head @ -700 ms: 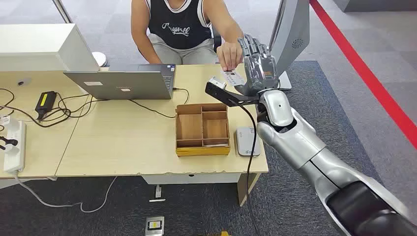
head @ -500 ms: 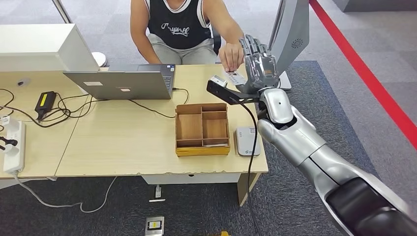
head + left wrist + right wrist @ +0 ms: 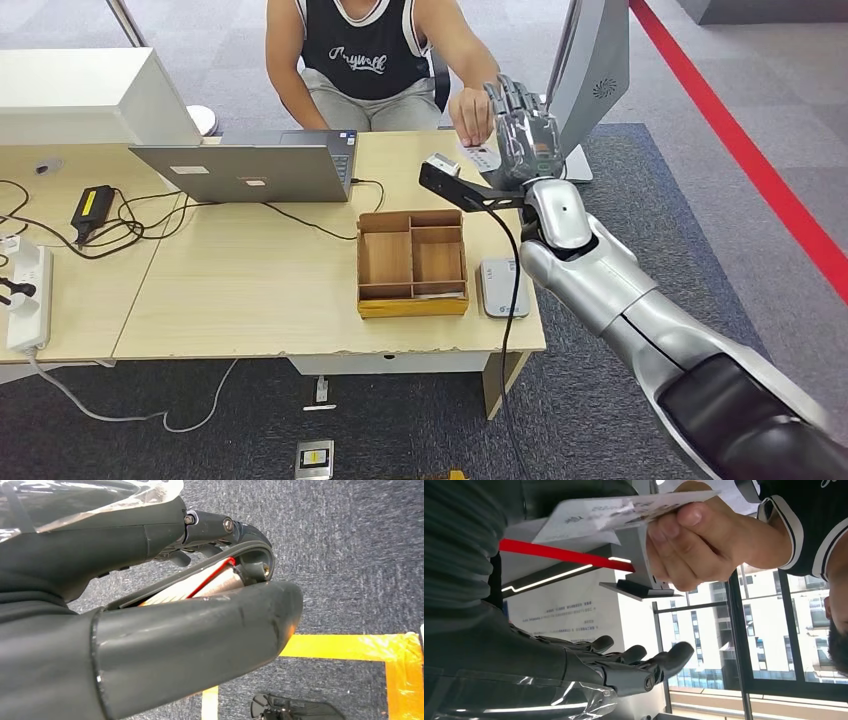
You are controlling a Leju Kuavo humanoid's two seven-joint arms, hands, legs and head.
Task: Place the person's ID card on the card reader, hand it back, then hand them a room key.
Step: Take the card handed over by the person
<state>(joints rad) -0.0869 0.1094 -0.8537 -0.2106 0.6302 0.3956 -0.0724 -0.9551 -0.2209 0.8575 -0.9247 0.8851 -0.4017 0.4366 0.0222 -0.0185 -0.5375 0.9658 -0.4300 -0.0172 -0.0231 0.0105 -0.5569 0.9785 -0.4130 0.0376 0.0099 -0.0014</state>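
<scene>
A person's hand [image 3: 468, 112] holds a white ID card [image 3: 481, 157] out over the desk's far right corner. My right hand [image 3: 525, 135] is raised beside it, fingers straight and apart, palm toward the card. The card's edge lies close against my palm, and I cannot tell if it touches. In the right wrist view the person's fingers [image 3: 694, 545] pinch the card [image 3: 624, 507] while my fingers [image 3: 639, 662] stay spread, away from it. The white card reader [image 3: 502, 287] lies near the desk's front right edge. My left hand [image 3: 200, 630] hangs over the carpet, holding nothing.
A wooden divided tray [image 3: 411, 307] stands left of the reader, with a pale flat item in its front right compartment. A laptop [image 3: 250, 170] with its cable, a charger and a power strip [image 3: 28, 297] are on the desk's left. A grey kiosk [image 3: 595, 60] stands behind my hand.
My right hand has moved slightly down and toward the person's hand, and the card now sits closer against my palm. The person still holds the card.
</scene>
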